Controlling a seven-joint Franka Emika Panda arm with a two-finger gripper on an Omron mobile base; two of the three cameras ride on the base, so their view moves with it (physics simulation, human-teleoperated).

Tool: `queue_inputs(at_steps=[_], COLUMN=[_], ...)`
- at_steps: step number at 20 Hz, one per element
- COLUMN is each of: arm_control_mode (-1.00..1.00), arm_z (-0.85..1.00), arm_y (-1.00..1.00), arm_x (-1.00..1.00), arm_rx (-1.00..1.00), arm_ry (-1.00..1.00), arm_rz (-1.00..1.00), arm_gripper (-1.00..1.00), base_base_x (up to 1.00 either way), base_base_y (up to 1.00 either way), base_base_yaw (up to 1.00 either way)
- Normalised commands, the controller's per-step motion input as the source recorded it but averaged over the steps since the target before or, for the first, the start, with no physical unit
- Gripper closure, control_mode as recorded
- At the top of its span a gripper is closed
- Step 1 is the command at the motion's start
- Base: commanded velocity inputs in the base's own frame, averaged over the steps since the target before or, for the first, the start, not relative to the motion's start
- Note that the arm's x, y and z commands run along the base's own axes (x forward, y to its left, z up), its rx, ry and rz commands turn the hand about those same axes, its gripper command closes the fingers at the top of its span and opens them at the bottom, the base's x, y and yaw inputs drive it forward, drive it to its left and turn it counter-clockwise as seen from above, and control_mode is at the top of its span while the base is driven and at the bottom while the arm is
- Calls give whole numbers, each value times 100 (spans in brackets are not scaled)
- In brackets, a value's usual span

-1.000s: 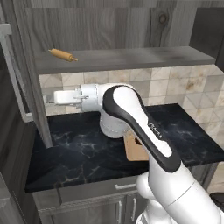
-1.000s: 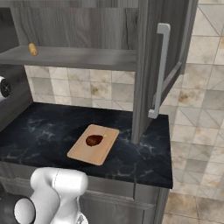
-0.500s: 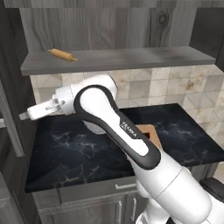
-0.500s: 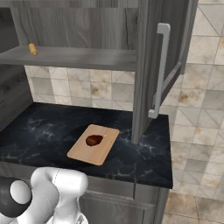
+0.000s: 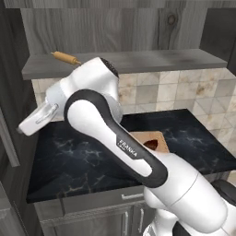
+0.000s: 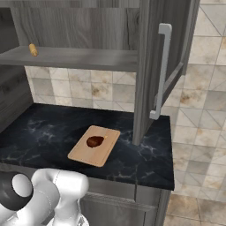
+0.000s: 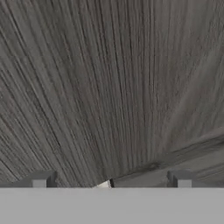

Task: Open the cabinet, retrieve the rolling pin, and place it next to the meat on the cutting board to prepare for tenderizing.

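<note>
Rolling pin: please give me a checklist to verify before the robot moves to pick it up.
1. Cabinet doors open, shelf exposed: ok.
2. Rolling pin lying free on the shelf: ok.
3. Gripper open and holding nothing: ok.
4. Gripper aimed at the rolling pin: not ok, it faces dark wood grain.
5. Cutting board has free space beside the meat: ok.
6. Clear path from gripper up to the shelf: cannot tell.

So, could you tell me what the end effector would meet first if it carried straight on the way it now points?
Most likely the dark wood-grain panel in front of the open end effector, apparently the cabinet's left door or side wall. How far off it is, I can't judge.
</note>
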Motion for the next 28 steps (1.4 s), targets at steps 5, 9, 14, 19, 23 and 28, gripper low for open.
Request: queue_inputs(at_steps=[5,9,14,19,23,28], arm_control_mode=[-100,-100,-100,-100,-100,-100], arm_z=[23,21,12,5,2,0], arm_y=[-38,-55,-64,-66,-69,-70], arm_x=[-36,-29,-5,0,0,5], arm_rx=[-15,-11,-11,-11,-6,0], arm_ry=[-20,-19,-14,-11,-6,0], arm_rz=[-12,-12,-11,-15,-23,-29], arm_gripper=[-100,-100,-100,-100,-100,-100], base_base_x=[0,0,0,0,0,0], base_base_y=[0,0,0,0,0,0], base_base_yaw=[0,0,0,0,0,0])
